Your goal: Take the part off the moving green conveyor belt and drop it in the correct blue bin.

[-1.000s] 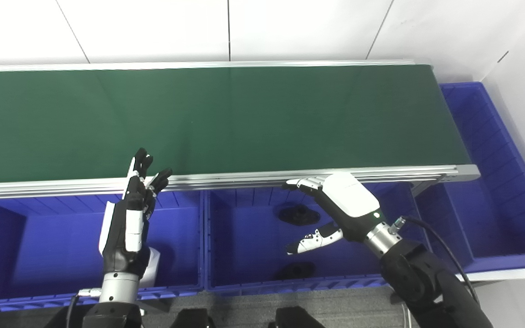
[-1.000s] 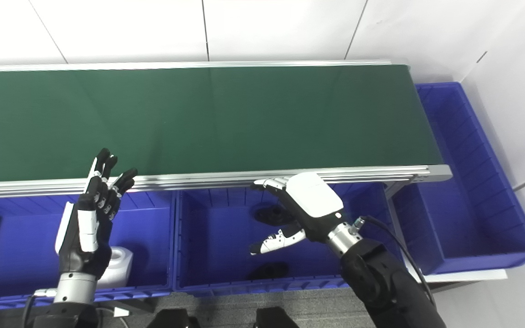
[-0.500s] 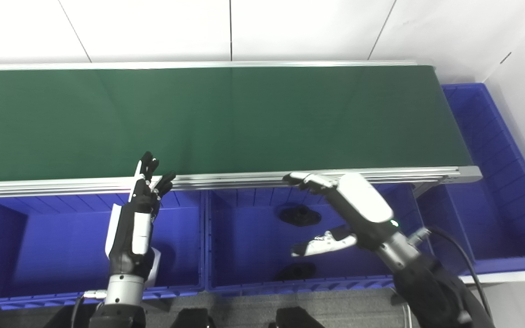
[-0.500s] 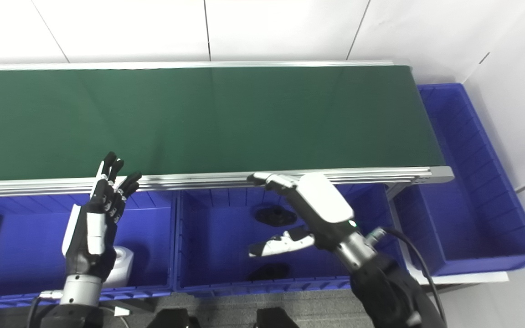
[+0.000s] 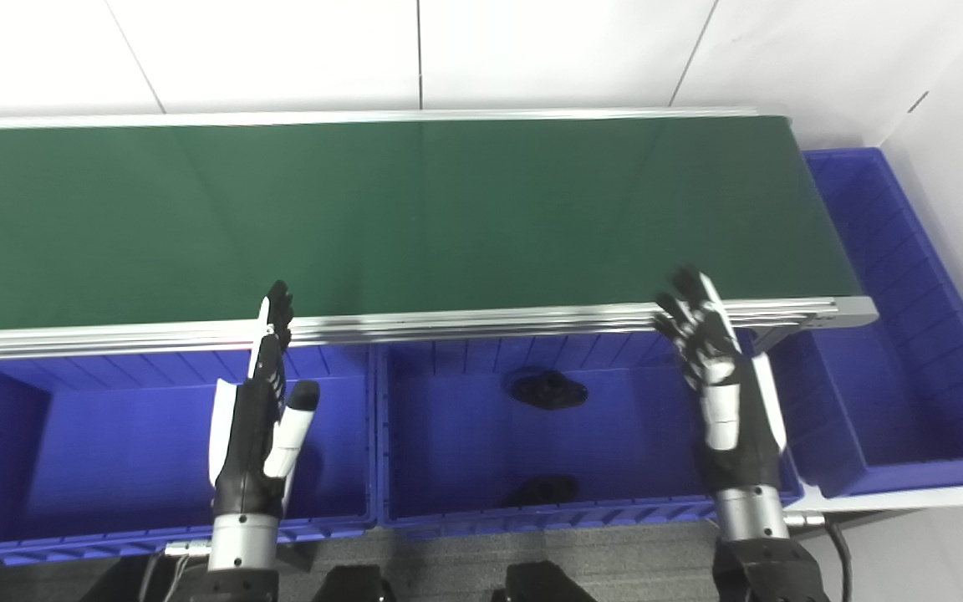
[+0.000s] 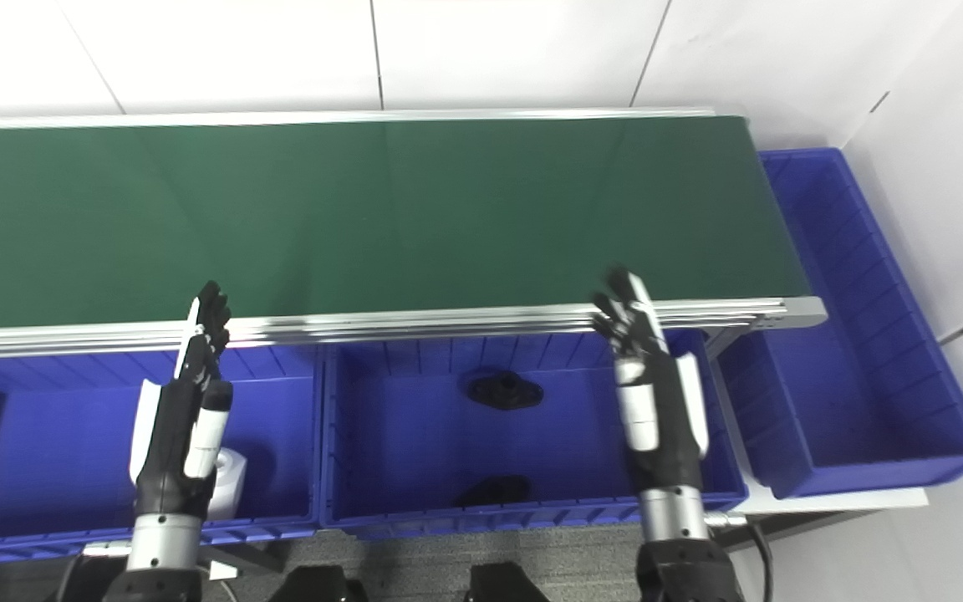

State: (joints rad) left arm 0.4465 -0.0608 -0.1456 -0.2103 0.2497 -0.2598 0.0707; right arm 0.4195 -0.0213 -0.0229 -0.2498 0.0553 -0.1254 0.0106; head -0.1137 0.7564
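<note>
Two dark, flat black plastic parts lay in the middle blue plastic bin (image 5: 448, 435), below the belt's near edge: one black part (image 5: 548, 390) near the bin's far wall, another black part (image 5: 542, 490) against its near wall. The green conveyor belt (image 5: 381, 209) with its aluminium frame carried nothing visible. A white cylindrical object (image 6: 226, 481) sat in the left blue bin (image 6: 47, 451), partly behind the left hand (image 5: 260, 435), which stood upright, fingers straight, empty. The right hand (image 5: 720, 385) rose at the middle bin's right end, fingers spread, holding nothing. A third blue bin (image 5: 891, 334) stood at the belt's right end.
</note>
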